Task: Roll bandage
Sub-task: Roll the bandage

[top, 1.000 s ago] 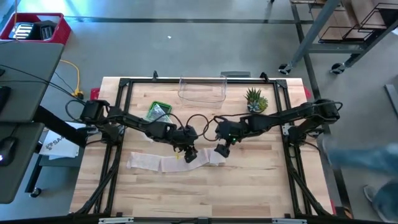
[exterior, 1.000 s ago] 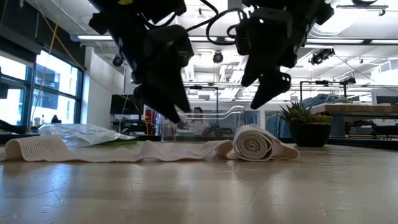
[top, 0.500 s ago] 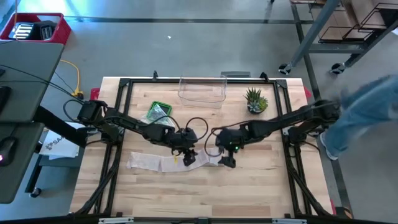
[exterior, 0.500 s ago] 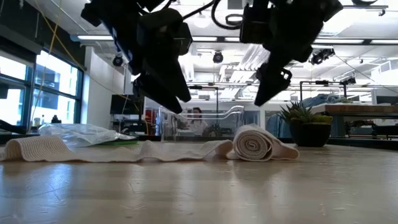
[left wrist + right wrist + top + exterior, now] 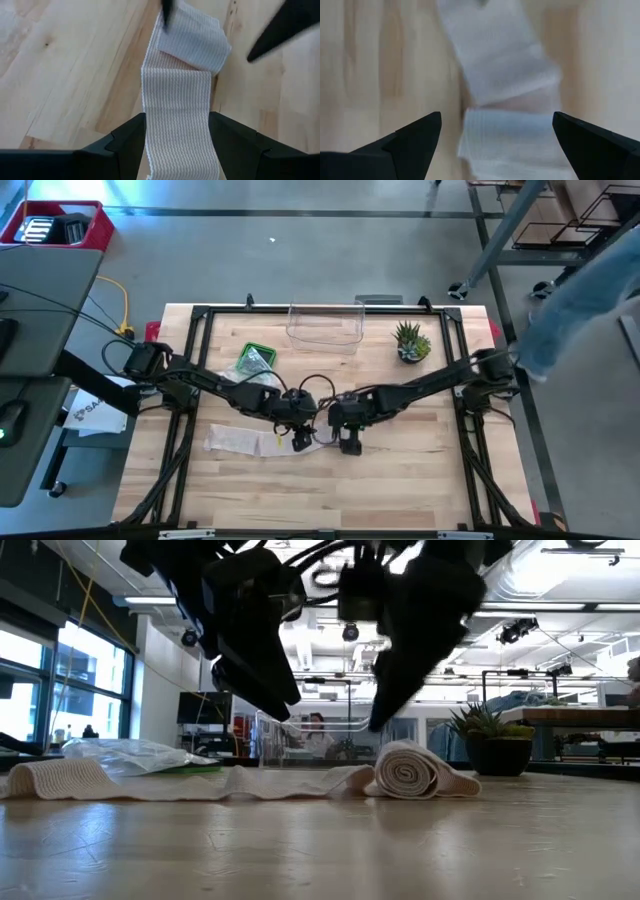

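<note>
A: What sits far left on the pale wooden counter [image 5: 400, 480]?
B: The white ribbed bandage [image 5: 210, 781], flat, its rolled end toward the right.
A: Grippers?
B: Left gripper [image 5: 299, 442] and right gripper [image 5: 349, 446] hover above it, both spread, empty.
A: Containers?
B: A clear plastic bin [image 5: 324, 325], contents unclear.

A ribbed white bandage [image 5: 176, 107] lies flat along the wooden table [image 5: 65, 70], running between the left gripper [image 5: 177, 142]'s two spread dark fingers [image 5: 131, 142]. Its far end is rolled up.
</note>
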Controlling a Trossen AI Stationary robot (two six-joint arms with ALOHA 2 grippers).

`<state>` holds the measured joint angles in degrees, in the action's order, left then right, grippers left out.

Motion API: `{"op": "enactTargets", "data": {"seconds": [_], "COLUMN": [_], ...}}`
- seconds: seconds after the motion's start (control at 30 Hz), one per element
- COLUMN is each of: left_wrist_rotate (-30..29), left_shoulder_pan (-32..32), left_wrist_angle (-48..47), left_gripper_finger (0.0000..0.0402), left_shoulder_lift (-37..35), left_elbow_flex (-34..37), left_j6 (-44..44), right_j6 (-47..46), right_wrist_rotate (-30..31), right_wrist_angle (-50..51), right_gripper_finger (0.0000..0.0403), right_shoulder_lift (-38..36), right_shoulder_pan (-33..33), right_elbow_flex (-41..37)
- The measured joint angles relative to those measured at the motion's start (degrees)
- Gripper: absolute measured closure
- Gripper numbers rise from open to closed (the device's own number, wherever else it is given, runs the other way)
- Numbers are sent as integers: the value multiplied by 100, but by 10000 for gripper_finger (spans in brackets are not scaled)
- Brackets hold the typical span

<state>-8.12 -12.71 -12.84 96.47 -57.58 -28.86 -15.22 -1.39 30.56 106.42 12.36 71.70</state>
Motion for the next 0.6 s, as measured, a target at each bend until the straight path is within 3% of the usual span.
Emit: {"op": "enactTargets", "data": {"seconds": [0.2, 0.47, 0.6], "left_wrist_rotate": [-5, -489, -507], "left_shoulder_pan": [-54, -111, -111], "left_wrist_angle": [-103, -56, -66], "left_gripper_finger": [190, 190, 190], "left_shoulder_lift": [0, -52, -55], "left_elbow_flex": [0, -6, -7], "left_j6": [-99, -39, 94], "right_j6": [-792, -143, -420], "right_wrist_rotate": [-52, 976, 957], "right_wrist_angle": [875, 1154, 1276], "right_gripper_finger": [26, 26, 26], "right_shoulder_lift": [282, 231, 231], "right_shoulder_pan": [-24, 175, 240], "right_elbow_flex": [332, 733, 777]}}
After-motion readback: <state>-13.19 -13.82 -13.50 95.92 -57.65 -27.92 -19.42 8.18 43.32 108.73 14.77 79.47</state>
